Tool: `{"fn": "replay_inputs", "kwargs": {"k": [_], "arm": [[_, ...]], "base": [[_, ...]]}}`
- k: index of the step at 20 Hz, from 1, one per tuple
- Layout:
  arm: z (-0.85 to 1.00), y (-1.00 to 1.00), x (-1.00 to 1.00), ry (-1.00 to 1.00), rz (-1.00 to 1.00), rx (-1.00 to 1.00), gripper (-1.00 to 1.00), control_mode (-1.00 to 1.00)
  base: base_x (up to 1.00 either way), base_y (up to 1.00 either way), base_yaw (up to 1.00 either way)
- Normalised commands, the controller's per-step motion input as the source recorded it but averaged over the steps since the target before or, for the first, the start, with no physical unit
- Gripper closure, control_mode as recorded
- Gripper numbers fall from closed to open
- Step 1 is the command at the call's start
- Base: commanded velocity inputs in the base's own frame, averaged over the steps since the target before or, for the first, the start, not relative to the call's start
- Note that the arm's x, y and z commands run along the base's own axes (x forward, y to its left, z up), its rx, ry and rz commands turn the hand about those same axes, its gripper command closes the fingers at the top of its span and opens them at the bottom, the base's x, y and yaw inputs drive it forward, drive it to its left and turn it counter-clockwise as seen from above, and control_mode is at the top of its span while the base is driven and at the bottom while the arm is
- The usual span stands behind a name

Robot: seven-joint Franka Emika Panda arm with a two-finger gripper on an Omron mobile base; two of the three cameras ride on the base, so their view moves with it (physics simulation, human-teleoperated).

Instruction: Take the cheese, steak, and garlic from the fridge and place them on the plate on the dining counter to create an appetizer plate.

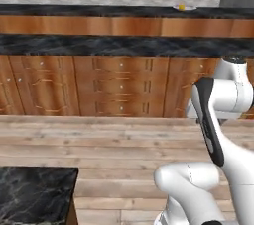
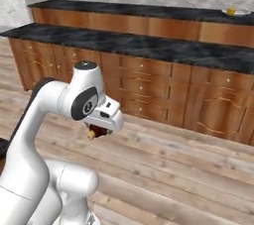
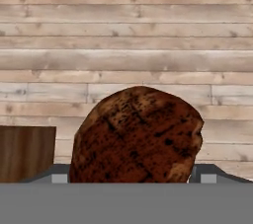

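The steak [image 3: 136,136], clasped between the fingers [image 3: 207,174], hides most of them; far off, the plate [image 1: 184,7] and cheese [image 1: 181,7] blur together.

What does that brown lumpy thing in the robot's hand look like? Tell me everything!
That is the steak, a rounded, chunky lump, dark reddish-brown with black speckles and a rough, seared-looking surface. In the hand view it sits between the gripper's two finger tips, which stand wide on either side of it, held above the pale wood plank floor. In the right base view a bit of it peeks out under the white hand, up in the air.
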Motion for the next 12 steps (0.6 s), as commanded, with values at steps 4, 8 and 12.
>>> {"fn": "replay_inputs", "kwargs": {"k": [4, 8, 12], "arm": [[0.0, 0.0, 0.0, 0.0, 0.0, 0.0, 1.0, 1.0], [0.0, 0.0, 0.0, 0.0, 0.0, 0.0, 1.0, 1.0], [0.0, 0.0, 0.0, 0.0, 0.0, 0.0, 1.0, 1.0]], "base": [[1.0, -0.14, 0.55], [1.0, -0.21, 0.57], [1.0, -0.25, 0.56]]}}
